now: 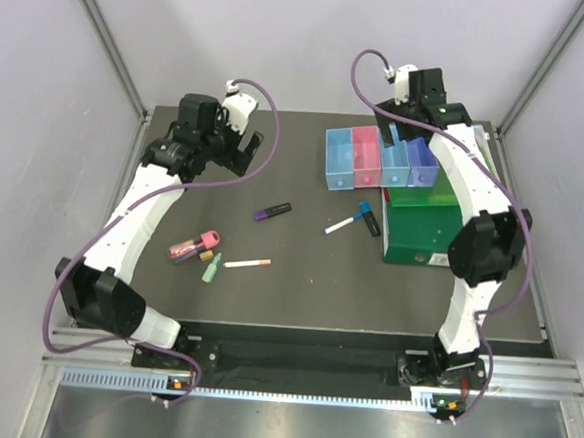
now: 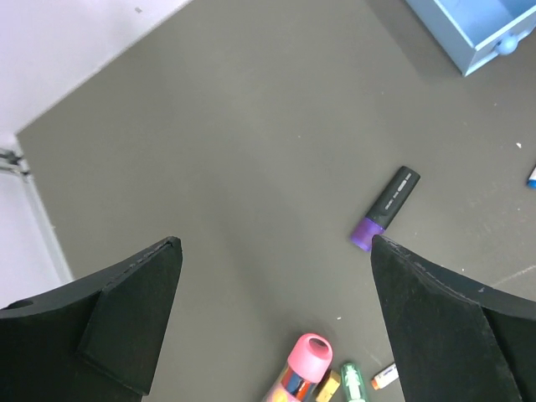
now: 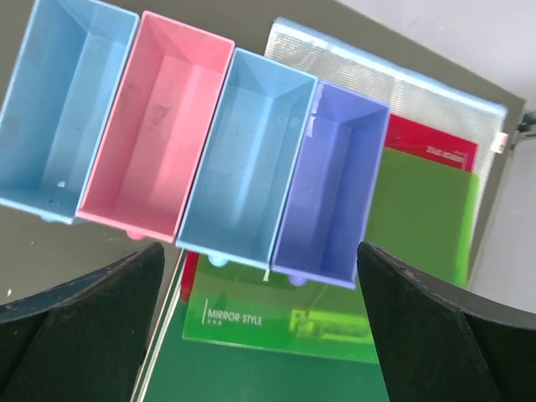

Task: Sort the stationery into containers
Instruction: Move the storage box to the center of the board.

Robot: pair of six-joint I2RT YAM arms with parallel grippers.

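The left end effector (image 2: 275,241) is released: its jaws stand wide apart with nothing between them, and it hangs over the far left part of the desk (image 1: 297,290). In the left wrist view, the purple-black highlighter (image 2: 385,208) lies flat on the desk below, with its purple end next to the right fingertip in the picture. The right end effector (image 3: 260,247) is likewise released and grasps nothing. It hangs over the containers (image 3: 159,134), a joined row of four boxes at the far right of the desk, coloured in order light blue, pink, light blue and purple-blue. In the right wrist view, the two right-hand boxes overlap the green binder (image 1: 427,228), which lies with a red folder (image 3: 431,151) and a mesh pouch (image 3: 394,84). Whether the boxes rest on the binder cannot be told. All the stationery lies loose on the desk, outside the containers. The white pen with a blue end (image 1: 342,225) and the dark blue marker (image 1: 369,217) lie close together just left of the binder. Beside the left arm, the pink-capped clear tube, the green highlighter (image 1: 211,267) and the white pen with a pink end (image 1: 248,263) form a group, well apart from the containers.
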